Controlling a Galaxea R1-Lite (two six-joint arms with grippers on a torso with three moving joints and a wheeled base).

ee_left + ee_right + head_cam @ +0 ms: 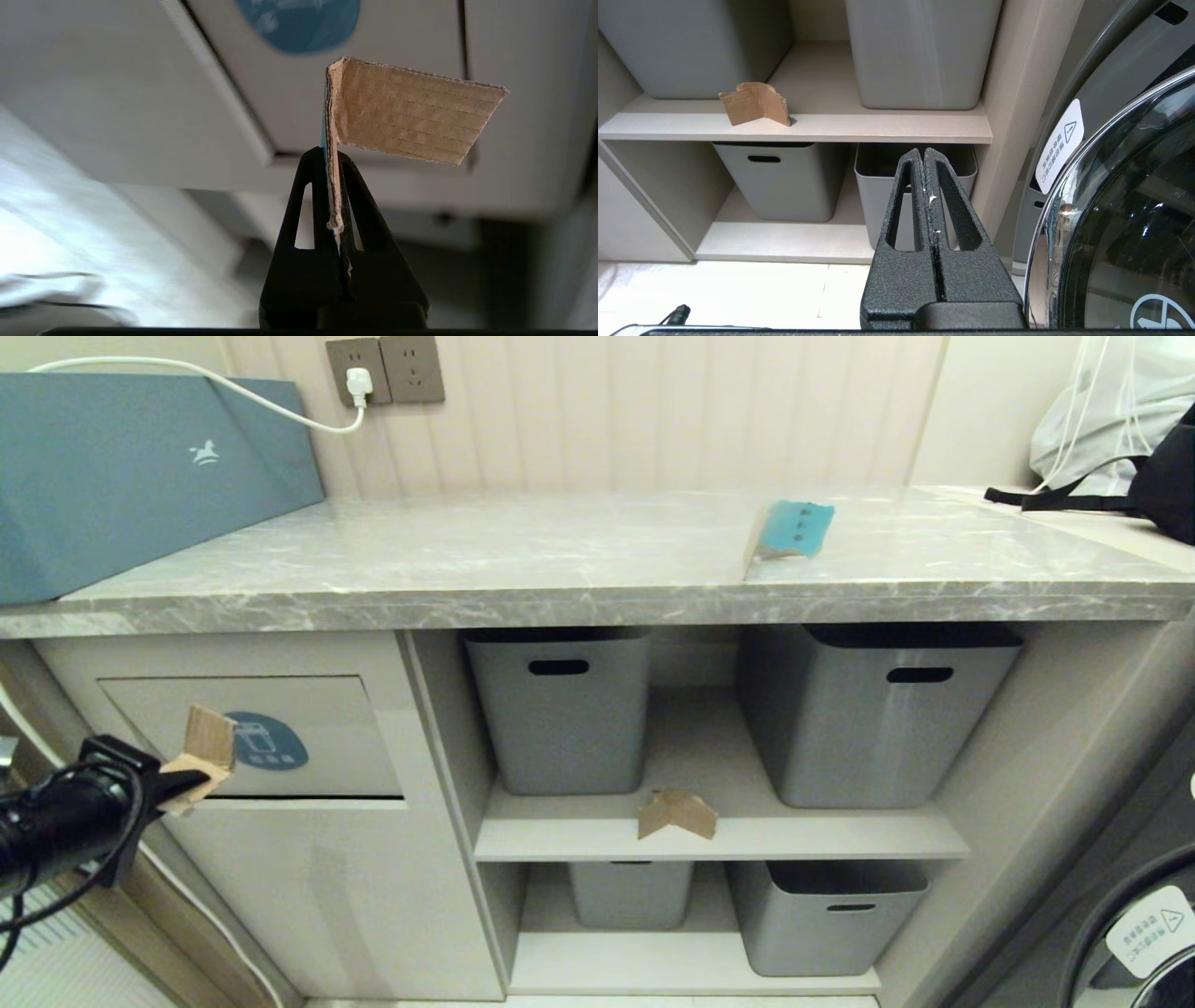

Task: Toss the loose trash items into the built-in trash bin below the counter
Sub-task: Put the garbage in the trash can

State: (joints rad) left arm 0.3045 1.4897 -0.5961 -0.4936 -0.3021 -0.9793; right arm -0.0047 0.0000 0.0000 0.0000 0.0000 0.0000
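Left gripper (191, 782) pinches a folded brown cardboard scrap (209, 739) just before the bin flap (317, 723); right gripper (923, 156) hangs pressed together.

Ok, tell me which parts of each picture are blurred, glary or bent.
Head view: the counter edge bows. Left wrist view: the cardboard scrap in the shut left gripper is sharp, the bin flap behind it soft, with a washed-out patch beside the gripper. Right wrist view: sharp; the washer door shows reflections.
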